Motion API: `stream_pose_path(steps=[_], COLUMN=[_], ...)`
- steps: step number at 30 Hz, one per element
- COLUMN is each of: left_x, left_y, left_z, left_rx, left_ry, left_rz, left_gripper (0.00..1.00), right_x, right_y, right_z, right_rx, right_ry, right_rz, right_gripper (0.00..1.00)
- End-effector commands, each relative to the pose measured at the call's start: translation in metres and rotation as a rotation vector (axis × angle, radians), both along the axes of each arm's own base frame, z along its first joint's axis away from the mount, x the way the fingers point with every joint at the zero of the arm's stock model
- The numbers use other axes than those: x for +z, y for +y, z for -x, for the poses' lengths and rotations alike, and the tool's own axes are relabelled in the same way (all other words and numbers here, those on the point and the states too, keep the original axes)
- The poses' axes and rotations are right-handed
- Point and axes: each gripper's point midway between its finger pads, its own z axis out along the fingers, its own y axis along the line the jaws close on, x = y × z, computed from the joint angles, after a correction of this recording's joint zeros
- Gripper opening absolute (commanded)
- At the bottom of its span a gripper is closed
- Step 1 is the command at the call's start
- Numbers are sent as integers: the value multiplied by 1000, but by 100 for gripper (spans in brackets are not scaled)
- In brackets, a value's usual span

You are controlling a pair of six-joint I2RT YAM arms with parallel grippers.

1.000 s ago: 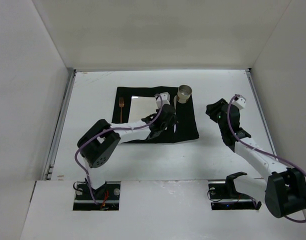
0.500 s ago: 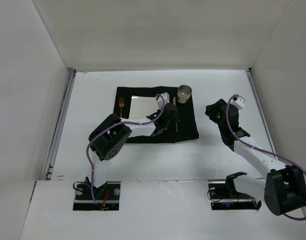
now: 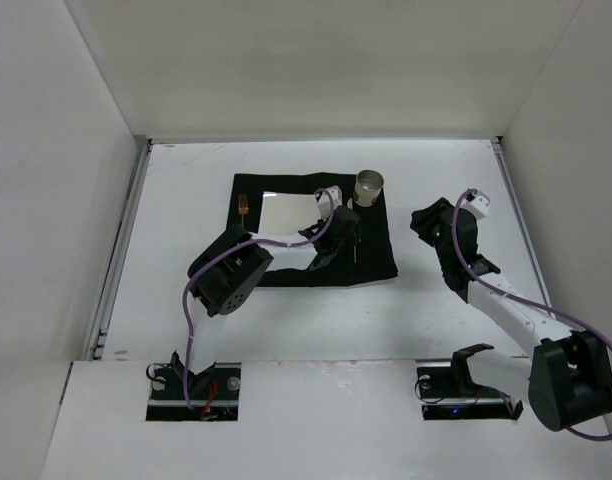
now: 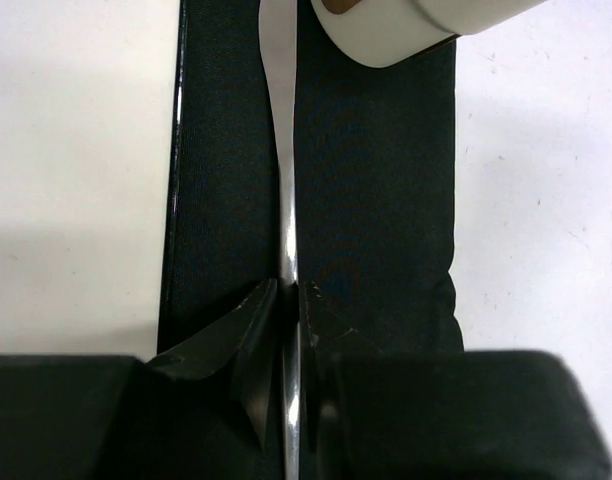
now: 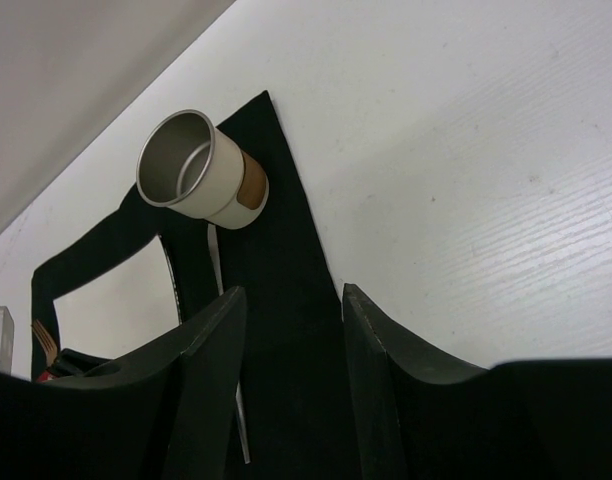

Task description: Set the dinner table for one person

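- While my left gripper [image 4: 289,303] sits low over the black placemat [image 4: 376,200], its fingers [image 4: 248,325] are pinched narrow on the silver knife [image 4: 286,215]. The knife lies flat on the mat just right of the square plate [image 3: 286,210].
- my right gripper [image 5: 291,292]: fingers partly open, holding nothing, near the mat's right edge.
- cup [image 5: 198,170] stands upright at the mat's far right corner; fork [image 3: 243,206] lies left of the plate.
- dinner table [image 3: 186,300]: white surface under everything, with the mat around its middle.
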Motion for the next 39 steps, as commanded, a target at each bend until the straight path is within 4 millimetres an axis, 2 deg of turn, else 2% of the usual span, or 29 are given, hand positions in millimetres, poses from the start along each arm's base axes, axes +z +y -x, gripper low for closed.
stream_pose_path(steps=[1,4,8,14,17,19,25,29,34,39], left_x=[20,32,56,118,140,145,141,126,98,76], left_y=[-2,1,1,-5,0,10,63,116,195,254], left_z=[-8,-6,0,30,52,65,112,139,156,160], left_rx=[8,9,-12,-87,-127,-140,-145,-77,74,239], left_ry=[-42,-70,-127,-274,-318,-326,-326,-347,-324,-256], left_rz=[10,0,-11,-37,-38,-45,-47,-85,-109,-100], left_gripper=[19,28,34,36,36,36,37,38,39,40], right_x=[22,20,22,21,19,21,17,15,14,3], right_y=[2,2,2,1,2,1,2,1,-8,-5], right_z=[-8,-8,-8,-7,-8,-8,-10,-9,-9,-13], right_rx=[2,4,2,1,4,2,1,-3,-32,-28], right_ry=[-65,-62,-65,-64,-59,-64,-59,-57,-61,-39], right_rz=[-16,-16,-14,-14,-13,-12,-10,-12,-18,-17], right_gripper=[50,51,52,54,56,58,58,61,65,70])
